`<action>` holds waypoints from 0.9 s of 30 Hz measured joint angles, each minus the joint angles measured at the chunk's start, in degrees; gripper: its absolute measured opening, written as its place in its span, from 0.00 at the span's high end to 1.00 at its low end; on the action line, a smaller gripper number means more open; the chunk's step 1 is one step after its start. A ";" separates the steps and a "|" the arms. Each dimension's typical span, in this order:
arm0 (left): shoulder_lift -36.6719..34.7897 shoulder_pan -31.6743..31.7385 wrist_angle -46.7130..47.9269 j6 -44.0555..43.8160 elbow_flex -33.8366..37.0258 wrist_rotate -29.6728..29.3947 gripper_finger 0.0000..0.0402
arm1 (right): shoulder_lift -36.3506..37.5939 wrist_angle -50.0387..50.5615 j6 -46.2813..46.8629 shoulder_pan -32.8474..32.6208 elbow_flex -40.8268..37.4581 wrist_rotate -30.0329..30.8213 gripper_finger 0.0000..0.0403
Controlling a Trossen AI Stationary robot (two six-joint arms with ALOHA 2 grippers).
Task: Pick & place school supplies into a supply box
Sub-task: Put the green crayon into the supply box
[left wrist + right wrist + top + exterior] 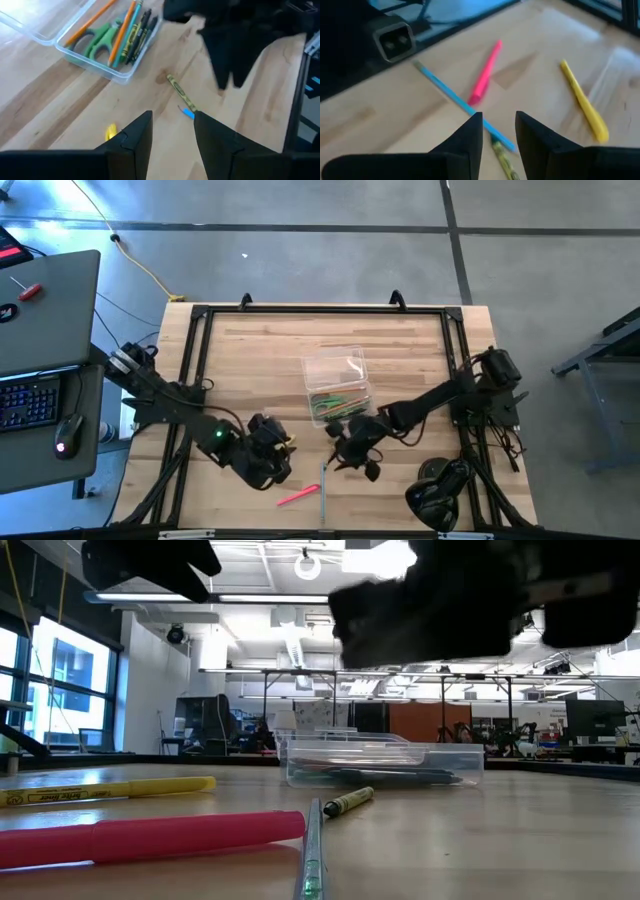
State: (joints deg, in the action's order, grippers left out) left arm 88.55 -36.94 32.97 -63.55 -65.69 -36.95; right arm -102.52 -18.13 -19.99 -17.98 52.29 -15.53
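Observation:
The clear supply box (pixel 338 386) stands mid-table with its lid open; green-handled scissors (pixel 102 42) and several pens and pencils lie inside it. Loose on the wood near the front edge lie a pink pen (pixel 485 75), a light blue pencil (pixel 451 97), a yellow pen (pixel 583 103) and an olive crayon (pixel 176 87). My left gripper (pixel 172 132) hovers open, left of the crayon and near the yellow pen's end (pixel 111 132). My right gripper (pixel 498 131) stands open above the crayon (pixel 503 159) and the blue pencil, nothing between its fingers.
A bulky black object (pixel 440 492) sits at the table's near right corner. A black frame (pixel 320 310) runs along the table's edges. My right arm (pixel 240 40) hangs close in front of my left gripper. Bare wood lies beyond the box.

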 joint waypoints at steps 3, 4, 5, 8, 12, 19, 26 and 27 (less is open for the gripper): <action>-0.02 0.25 0.06 0.09 0.00 -0.56 0.56 | -2.49 -0.52 1.43 1.68 0.00 -1.08 0.77; -0.14 0.51 0.19 0.09 0.00 -1.12 0.56 | -3.48 -0.71 1.58 2.14 0.00 -1.59 0.77; -0.24 0.63 0.20 0.09 0.00 -1.50 0.56 | -4.52 -1.23 1.62 2.46 0.00 -1.77 0.77; -0.31 0.67 0.11 0.11 0.00 -1.86 0.56 | -6.63 -3.00 1.81 3.32 0.19 -2.03 0.77; -0.31 0.56 0.04 0.13 0.00 -2.31 0.56 | -8.10 -3.19 1.68 4.51 0.59 -2.60 0.77; -0.31 0.56 0.09 0.26 0.00 -1.94 0.56 | -8.17 -3.45 1.58 6.76 0.59 -4.96 0.77; -0.31 0.56 0.09 0.26 0.00 -2.18 0.56 | -8.17 -2.62 1.42 7.12 0.59 -5.03 0.77; -0.31 0.56 0.11 0.26 0.00 -2.18 0.56 | -8.17 -2.35 1.40 7.08 0.59 -5.05 0.77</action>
State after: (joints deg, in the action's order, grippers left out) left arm 88.25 -36.38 33.08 -63.29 -65.69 -39.13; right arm -110.69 -20.48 -18.59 -10.90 52.88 -20.58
